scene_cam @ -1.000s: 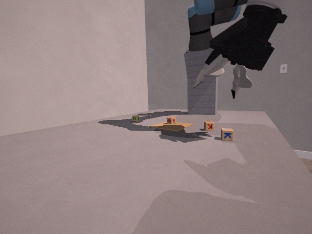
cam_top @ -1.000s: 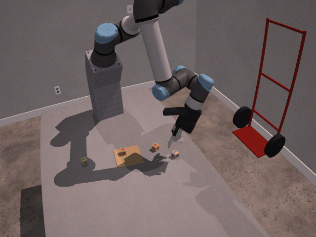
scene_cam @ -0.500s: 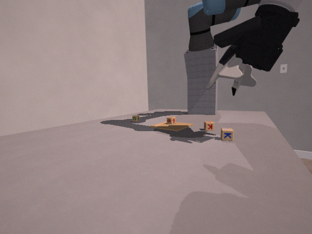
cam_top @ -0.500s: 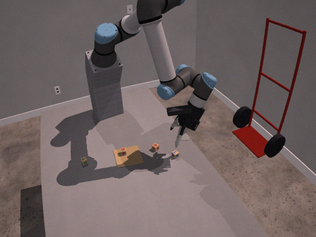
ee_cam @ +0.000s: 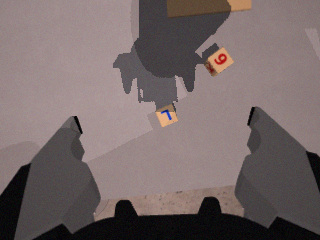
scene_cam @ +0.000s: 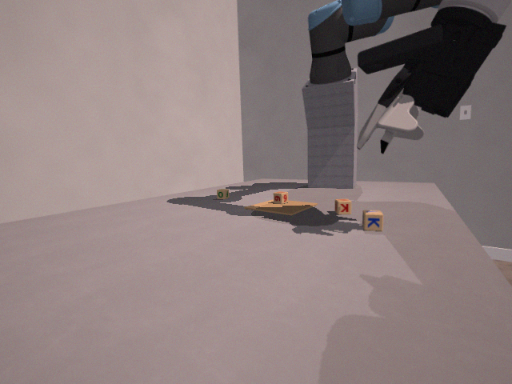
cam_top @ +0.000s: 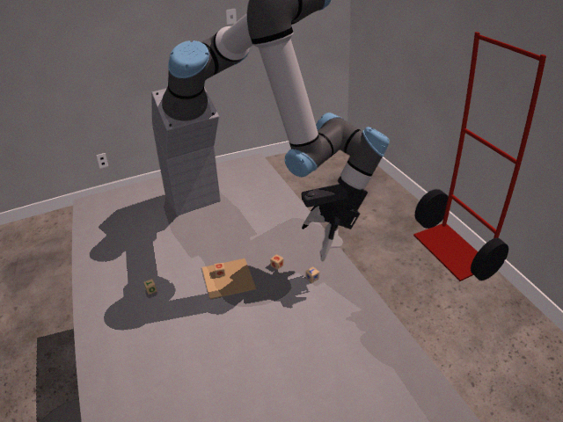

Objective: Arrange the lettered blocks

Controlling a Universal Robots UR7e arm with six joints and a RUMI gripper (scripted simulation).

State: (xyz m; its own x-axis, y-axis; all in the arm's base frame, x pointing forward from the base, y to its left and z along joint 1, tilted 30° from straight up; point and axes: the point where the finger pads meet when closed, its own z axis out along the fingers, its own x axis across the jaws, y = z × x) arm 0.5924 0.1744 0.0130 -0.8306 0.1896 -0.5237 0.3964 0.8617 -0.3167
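Wrist view: gripper (ee_cam: 162, 122), fingers spread and empty, hangs above the L block (ee_cam: 166, 117), right of the mat (cam_top: 229, 278); next, descend and grasp it.

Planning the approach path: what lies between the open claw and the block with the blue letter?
Only bare table surface and shadow in the wrist view; the claw hangs above the blue-lettered block.

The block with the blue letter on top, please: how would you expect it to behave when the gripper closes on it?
The block is a small, flat-faced cube, so it probably will not roll. Its printed wooden look suggests it is stiff and light. It sits turned relative to the open gripper, so it may twist as the fingers meet it.
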